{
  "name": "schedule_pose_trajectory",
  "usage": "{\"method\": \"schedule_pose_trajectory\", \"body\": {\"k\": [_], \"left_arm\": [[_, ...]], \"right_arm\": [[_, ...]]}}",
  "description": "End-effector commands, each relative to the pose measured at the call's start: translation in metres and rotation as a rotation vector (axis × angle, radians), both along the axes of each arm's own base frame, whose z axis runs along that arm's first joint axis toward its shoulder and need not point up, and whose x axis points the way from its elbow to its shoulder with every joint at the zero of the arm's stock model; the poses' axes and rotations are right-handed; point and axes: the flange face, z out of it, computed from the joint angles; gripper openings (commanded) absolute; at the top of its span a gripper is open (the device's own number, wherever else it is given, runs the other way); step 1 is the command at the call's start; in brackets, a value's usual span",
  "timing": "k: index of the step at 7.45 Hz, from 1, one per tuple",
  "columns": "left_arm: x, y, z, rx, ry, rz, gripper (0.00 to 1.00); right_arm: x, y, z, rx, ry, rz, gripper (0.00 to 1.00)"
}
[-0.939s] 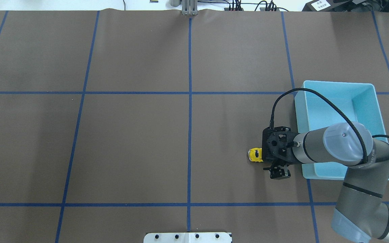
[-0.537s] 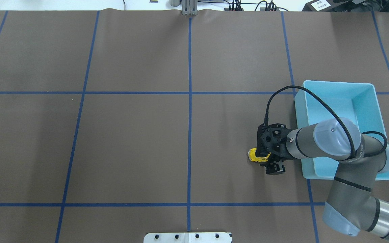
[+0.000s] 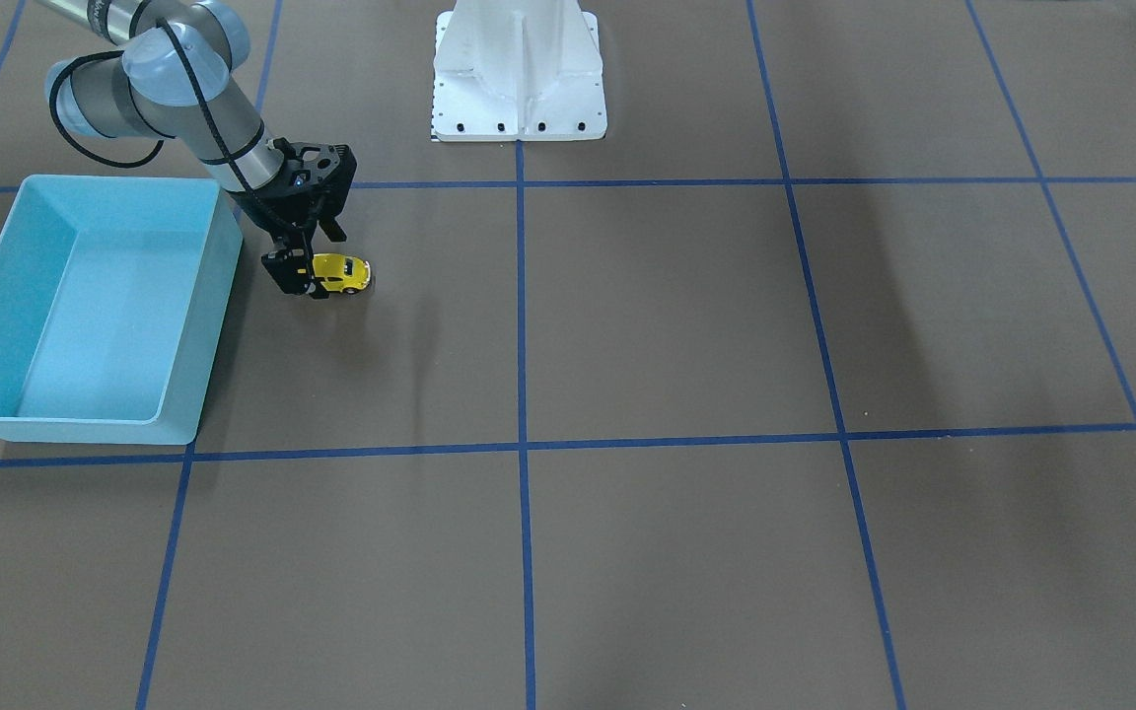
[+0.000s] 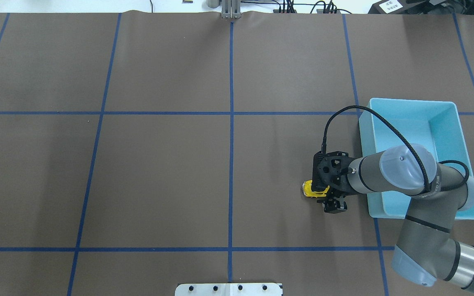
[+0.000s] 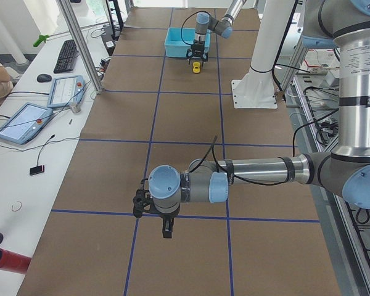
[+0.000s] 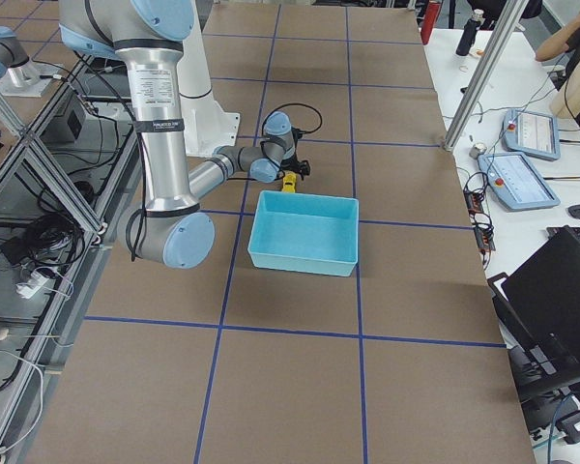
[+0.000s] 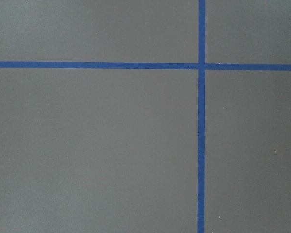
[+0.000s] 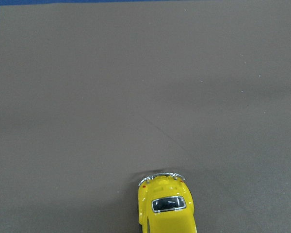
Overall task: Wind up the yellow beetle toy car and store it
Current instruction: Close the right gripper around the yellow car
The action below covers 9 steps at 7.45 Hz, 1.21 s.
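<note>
The yellow beetle toy car (image 4: 310,189) stands on the brown mat just left of the blue bin. It also shows in the front view (image 3: 345,273) and at the bottom of the right wrist view (image 8: 167,209), its rear window uppermost. My right gripper (image 4: 324,194) hangs low over the car's bin-side end, with its jaws open on either side of it (image 3: 304,268). My left gripper (image 5: 166,227) shows only in the exterior left view, far from the car above bare mat, and it is open.
An open light-blue bin (image 4: 410,101) with nothing in it stands right of the car, partly under my right arm. The white robot base (image 3: 519,69) is at the robot's edge. Blue tape lines cross the mat (image 7: 201,145).
My right gripper has barely moved and is still over the car's bin-side end. The car has not moved.
</note>
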Motion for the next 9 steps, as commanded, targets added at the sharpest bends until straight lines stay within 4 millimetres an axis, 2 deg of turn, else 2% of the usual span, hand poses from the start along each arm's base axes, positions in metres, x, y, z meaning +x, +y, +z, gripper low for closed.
{"method": "schedule_pose_trajectory", "body": {"k": [1,2,3,8,9], "left_arm": [[0.0,0.0,0.0,0.0,0.0,0.0,1.0],[0.0,0.0,0.0,0.0,0.0,0.0,1.0],[0.0,0.0,0.0,0.0,0.0,0.0,1.0],[0.0,0.0,0.0,0.0,0.0,0.0,1.0],[0.0001,0.0,-0.0001,0.0,0.001,0.0,1.0]], "right_arm": [[-0.0009,0.0006,0.0022,-0.002,0.002,0.0,0.99],[-0.0019,0.001,0.0037,-0.006,0.004,0.0,0.96],[-0.0025,0.0016,0.0037,-0.009,0.004,0.0,0.85],[-0.0018,0.0049,0.0094,-0.013,0.012,-0.005,0.84],[-0.0018,0.0049,0.0094,-0.013,0.012,-0.005,0.7]]}}
